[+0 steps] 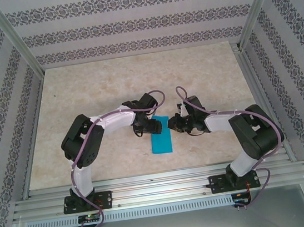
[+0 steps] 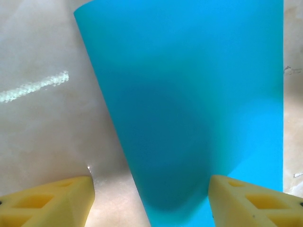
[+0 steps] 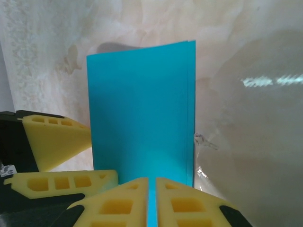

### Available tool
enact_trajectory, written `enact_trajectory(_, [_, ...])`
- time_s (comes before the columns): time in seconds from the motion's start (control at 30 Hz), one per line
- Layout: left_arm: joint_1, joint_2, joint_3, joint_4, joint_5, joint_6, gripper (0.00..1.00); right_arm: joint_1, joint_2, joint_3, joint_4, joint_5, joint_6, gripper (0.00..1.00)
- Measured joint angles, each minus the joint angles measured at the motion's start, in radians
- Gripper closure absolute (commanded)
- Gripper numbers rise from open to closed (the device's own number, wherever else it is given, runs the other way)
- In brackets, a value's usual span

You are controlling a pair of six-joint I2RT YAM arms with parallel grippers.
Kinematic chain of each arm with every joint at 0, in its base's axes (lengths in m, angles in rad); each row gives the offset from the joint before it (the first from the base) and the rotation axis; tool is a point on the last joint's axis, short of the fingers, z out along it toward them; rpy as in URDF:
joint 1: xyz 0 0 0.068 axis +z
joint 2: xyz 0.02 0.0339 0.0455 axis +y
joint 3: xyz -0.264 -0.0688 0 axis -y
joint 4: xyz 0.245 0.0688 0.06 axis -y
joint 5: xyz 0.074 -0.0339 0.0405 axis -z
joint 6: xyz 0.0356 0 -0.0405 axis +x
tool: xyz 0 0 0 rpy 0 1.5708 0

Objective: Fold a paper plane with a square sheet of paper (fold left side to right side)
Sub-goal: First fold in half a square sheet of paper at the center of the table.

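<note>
Thin bright cyan-blue sheet of paper (image 1: pixel 161 139), plain, lies folded double into a narrow rectangle on the beige marbled bench (image 1: pixel 98 87), mid-bench between the two arms. In the top view its long axis runs far-to-near, almost straight and only slightly skewed. The far short end sits between the two pincers and the near short end points toward the arm bases. Left pincer (image 1: pixel 152 127) is at the far left corner of the paper and right pincer (image 1: pixel 172 125) at the far right, with the two close together. In the left wrist view the left pincer (image 2: pixel 151 207) has its yellow fingers (image 2: pixel 47 203) wide apart, with the paper (image 2: pixel 189 94) running out ahead between them and neither finger closed on it; whether it touches the paper I cannot tell. In the right wrist view the right pincer (image 3: pixel 151 195) has its yellow fingers nearly together, with a thin blue strip of the paper's end showing through the gap between them. From there the sheet (image 3: pixel 142 109) stretches straight away, its stacked layer edges showing along the right side. The left pincer's yellow fingers (image 3: pixel 59 139) show just beside the paper's left edge.
</note>
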Motion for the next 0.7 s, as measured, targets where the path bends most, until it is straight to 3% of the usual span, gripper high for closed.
enact_trajectory(0.7, [-0.006,0.002,0.004,-0.004,-0.014,0.000,0.33,0.023,0.065,0.035,-0.056,0.018,-0.034,0.91])
